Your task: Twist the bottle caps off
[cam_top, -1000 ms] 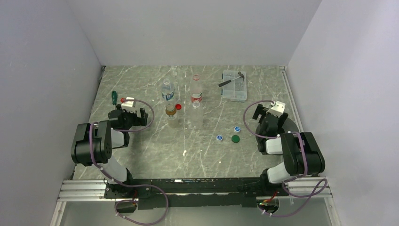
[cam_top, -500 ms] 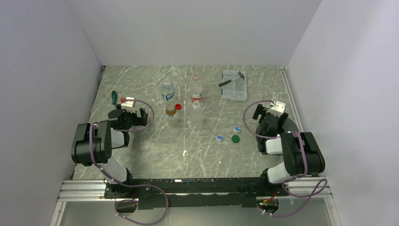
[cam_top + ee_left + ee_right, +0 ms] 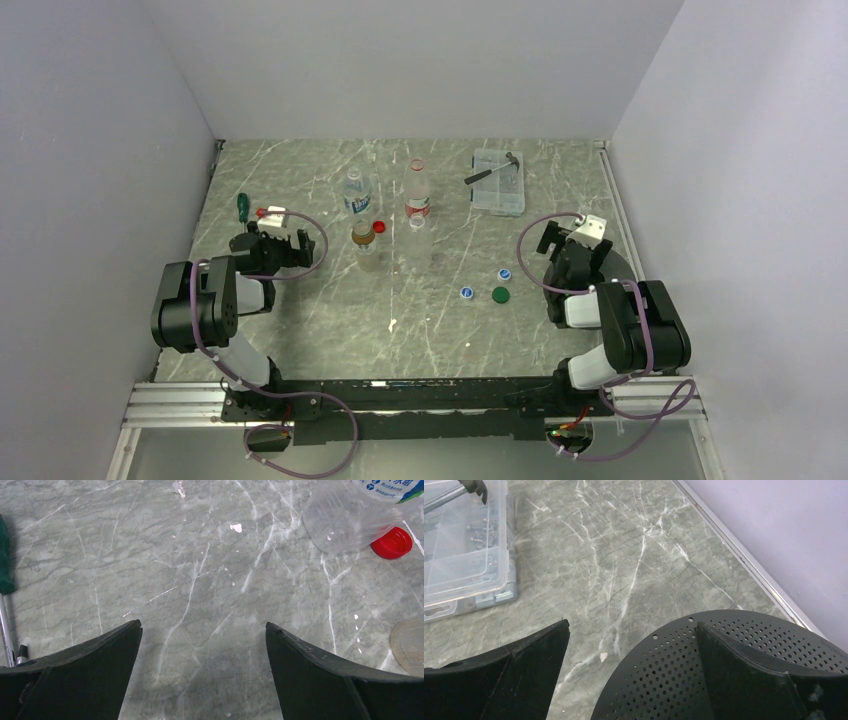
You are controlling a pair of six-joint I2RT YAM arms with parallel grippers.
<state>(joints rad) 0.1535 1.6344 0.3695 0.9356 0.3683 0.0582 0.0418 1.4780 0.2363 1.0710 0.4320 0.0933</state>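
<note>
Four bottles stand at the table's middle back: a clear one with a blue-white label (image 3: 357,194), one with a red label (image 3: 417,192), a slim clear one (image 3: 419,243) and an amber one (image 3: 364,243). All are uncapped. The red cap (image 3: 378,226) lies beside the amber bottle and shows in the left wrist view (image 3: 392,543). A green cap (image 3: 500,294) and two white-and-blue caps (image 3: 466,293) (image 3: 504,274) lie at the right. My left gripper (image 3: 293,243) (image 3: 202,630) is open and empty, left of the bottles. My right gripper (image 3: 577,250) (image 3: 631,630) is open and empty, over a black perforated disc (image 3: 704,665).
A clear parts box (image 3: 498,182) with a hammer (image 3: 492,171) on it stands at the back right, also in the right wrist view (image 3: 464,545). A green-handled screwdriver (image 3: 241,206) lies at the back left, at the left edge of the left wrist view (image 3: 5,580). Walls enclose the table.
</note>
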